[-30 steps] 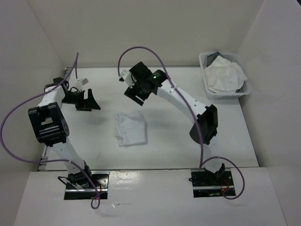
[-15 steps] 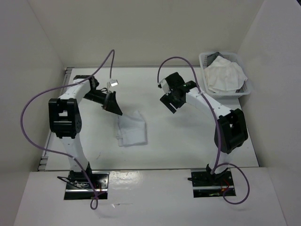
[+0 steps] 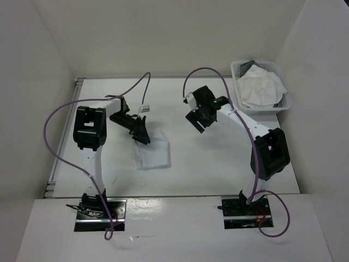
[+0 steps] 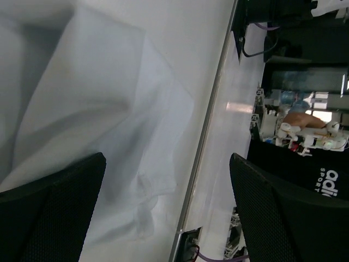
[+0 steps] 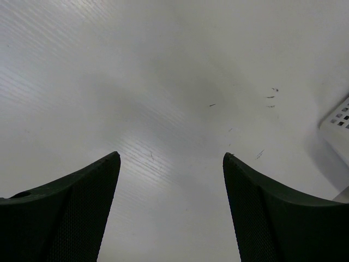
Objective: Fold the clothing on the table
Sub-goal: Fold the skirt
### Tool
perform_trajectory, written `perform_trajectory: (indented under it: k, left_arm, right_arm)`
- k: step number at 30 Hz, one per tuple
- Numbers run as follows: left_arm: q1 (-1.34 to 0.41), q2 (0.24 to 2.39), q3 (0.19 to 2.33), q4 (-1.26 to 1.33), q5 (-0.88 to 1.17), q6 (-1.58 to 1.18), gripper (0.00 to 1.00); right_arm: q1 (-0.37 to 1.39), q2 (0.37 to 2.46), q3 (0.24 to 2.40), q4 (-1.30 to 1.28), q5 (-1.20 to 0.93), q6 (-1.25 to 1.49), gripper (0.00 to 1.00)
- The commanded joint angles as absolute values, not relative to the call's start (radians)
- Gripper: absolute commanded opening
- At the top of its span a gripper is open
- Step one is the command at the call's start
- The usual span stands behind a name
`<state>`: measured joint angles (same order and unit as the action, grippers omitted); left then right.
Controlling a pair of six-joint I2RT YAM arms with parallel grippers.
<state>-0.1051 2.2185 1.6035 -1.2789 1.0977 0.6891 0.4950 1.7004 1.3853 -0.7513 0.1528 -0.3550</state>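
While the left pincer (image 3: 143, 135) hangs wide open over the far-left corner of the thin white rectangular fabric piece (image 3: 154, 152) (mid-bench, creased), the right pincer (image 3: 196, 118) gapes open w/ nothing held above the matte white bench (image 3: 218, 164).

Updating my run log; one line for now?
left end effector: open, over clothing | right end effector: open, empty, above table

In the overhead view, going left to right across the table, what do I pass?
left arm's elbow → clothing → right gripper → basket
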Motion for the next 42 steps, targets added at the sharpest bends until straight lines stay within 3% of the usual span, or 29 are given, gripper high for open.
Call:
perform_trajectory:
  k: [1, 20, 29, 35, 42]
  left_arm:
    - [-0.032, 2.241, 1.572, -1.301, 1.132, 0.752, 1.00]
    - [-0.030, 2.348, 1.525, -1.301, 1.111, 0.781, 1.00]
    - [-0.185, 2.358, 1.678, -1.282, 1.120, 0.750, 1.00]
    - [-0.195, 2.379, 1.767, -1.296, 1.138, 0.729, 1.00]
    - [-0.180, 2.031, 1.766, -1.296, 1.063, 0.649, 1.00]
  right_arm:
    - [0.502, 1.687, 1.391, -0.710, 0.130, -0.337, 0.81]
    - [0.502, 1.678, 1.364, -0.701, 0.115, -0.328, 0.81]
    - [0.502, 1.651, 1.333, -0.710, 0.133, -0.328, 0.81]
    - [0.502, 1.651, 1.306, -0.710, 0.152, -0.328, 0.81]
    - [0.492, 1.556, 1.305, -0.719, 0.184, -0.328, 0.81]
